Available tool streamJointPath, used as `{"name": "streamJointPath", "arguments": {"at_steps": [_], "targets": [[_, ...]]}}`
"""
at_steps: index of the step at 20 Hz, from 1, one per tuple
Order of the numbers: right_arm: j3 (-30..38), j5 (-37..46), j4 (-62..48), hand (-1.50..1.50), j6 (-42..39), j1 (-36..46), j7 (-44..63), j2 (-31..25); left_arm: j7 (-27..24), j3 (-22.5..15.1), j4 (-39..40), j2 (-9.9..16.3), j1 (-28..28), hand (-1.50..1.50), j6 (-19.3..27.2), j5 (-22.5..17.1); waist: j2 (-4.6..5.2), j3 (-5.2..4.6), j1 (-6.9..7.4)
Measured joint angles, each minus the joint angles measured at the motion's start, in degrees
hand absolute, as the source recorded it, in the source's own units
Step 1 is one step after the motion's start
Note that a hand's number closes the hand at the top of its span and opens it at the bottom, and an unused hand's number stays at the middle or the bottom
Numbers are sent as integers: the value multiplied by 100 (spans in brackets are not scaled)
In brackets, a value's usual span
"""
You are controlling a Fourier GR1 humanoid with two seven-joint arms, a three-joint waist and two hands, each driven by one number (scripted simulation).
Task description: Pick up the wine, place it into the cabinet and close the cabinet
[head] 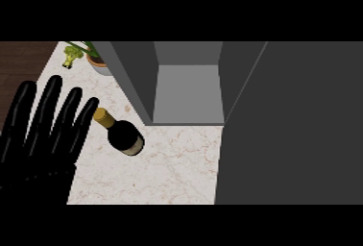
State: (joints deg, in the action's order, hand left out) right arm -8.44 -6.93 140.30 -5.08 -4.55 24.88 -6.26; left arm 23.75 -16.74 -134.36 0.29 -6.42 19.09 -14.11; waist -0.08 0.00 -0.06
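Nearest, left hand [42,139] rests open, fingers straight, just beside the wine [120,132] standing on the tabletop [170,168] near the open cabinet [186,86].

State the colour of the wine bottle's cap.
Gold, on the wine bottle; the head view shows it best.

counter [163,173]: pale marble look, fine veins, smooth
cabinet [186,93]: plain grey panels, matt
wine [122,133]: dark glass, slight sheen; gold foil top
left hand [42,139]: black, matt, plastic look
floor [21,62]: dark brown wood grain
pot [99,65]: grey, terracotta rim
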Motion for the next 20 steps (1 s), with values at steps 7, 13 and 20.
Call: {"name": "streamJointPath", "arguments": {"at_steps": [7,13,20], "targets": [[-107,108,123,-150,190,230,425,47,455,466,-195,103,-95,-150,154,-55,-1,0,-5],[-104,207,153,-150,225,248,448,86,782,1220,-190,365,-128,-150,1,-202,-2,-2,-2],[-77,266,232,-150,217,257,587,43,845,1966,-80,528,-53,-150,-294,-533,-2,-2,-2]]}}
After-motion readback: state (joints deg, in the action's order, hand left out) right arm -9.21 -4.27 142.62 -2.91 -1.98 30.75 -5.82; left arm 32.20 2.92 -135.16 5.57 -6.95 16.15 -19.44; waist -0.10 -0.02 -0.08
